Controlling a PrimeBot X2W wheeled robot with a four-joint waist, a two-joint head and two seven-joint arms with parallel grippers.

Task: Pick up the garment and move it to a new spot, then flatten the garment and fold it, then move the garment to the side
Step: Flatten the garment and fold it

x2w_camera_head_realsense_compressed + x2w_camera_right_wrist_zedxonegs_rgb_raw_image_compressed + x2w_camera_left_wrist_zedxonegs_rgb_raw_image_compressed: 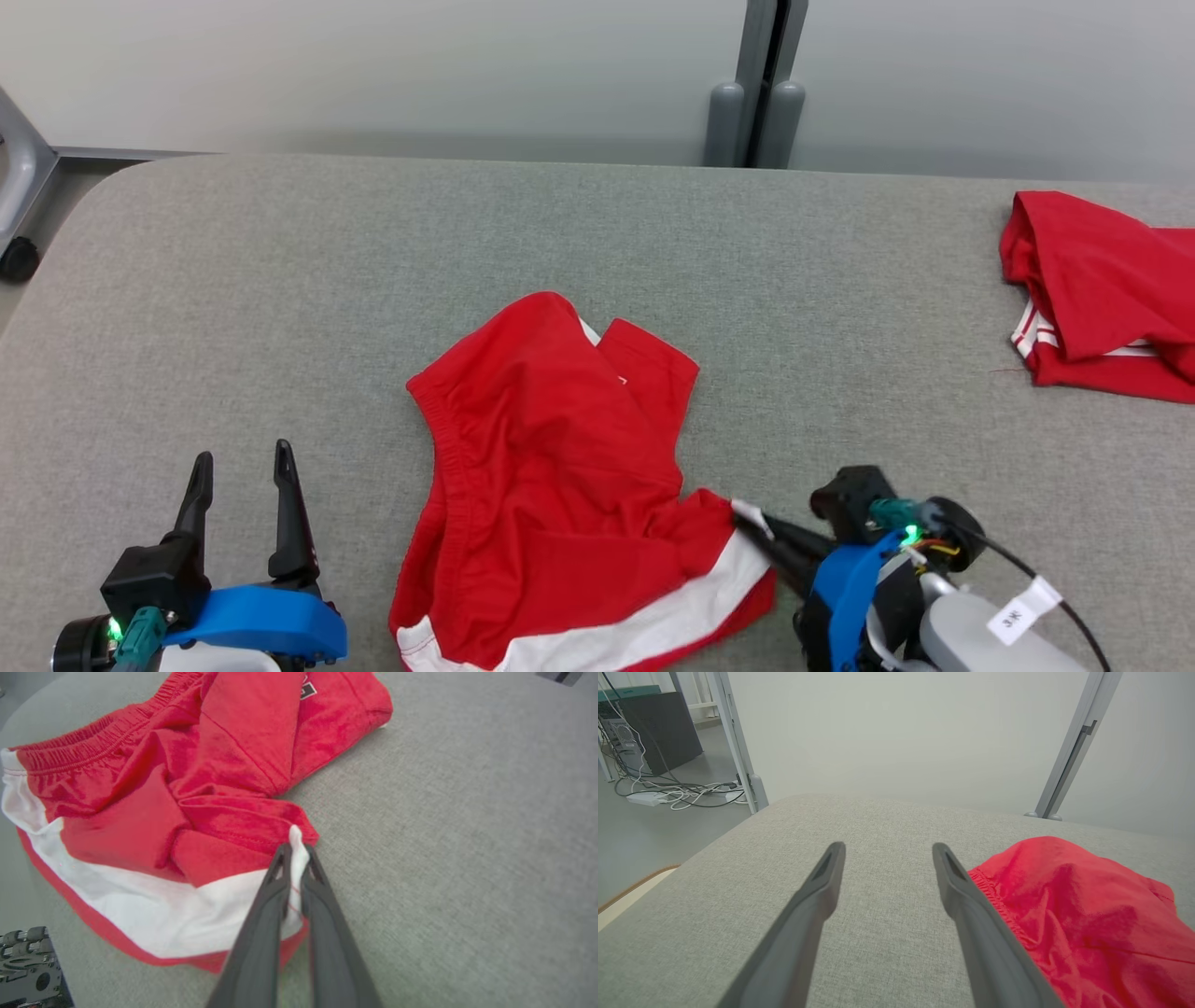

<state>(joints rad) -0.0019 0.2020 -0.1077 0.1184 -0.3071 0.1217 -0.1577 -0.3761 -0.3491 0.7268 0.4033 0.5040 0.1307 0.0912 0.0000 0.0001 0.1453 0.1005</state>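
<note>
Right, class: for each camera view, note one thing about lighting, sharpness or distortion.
Head view: flat, even light, only faint shadow under the crumpled red-and-white fabric shorts. Left wrist view: the wide-angle lens tilts the grey metal post; the open left gripper looks soft. Right wrist view: slightly blurred, reds very saturated.

The table (pixel 280 280) is covered in grey woven cloth, with a rounded corner at its far left. On it, near the front middle, red shorts (pixel 551 448) lie rumpled. The elastic waistband is to the left, a white band (pixel 653 616) runs along the near hem, and the cloth is folded over itself. Well apart, at the right edge, lies a second red garment (pixel 1102 280) with thin white stripes — already folded.
</note>
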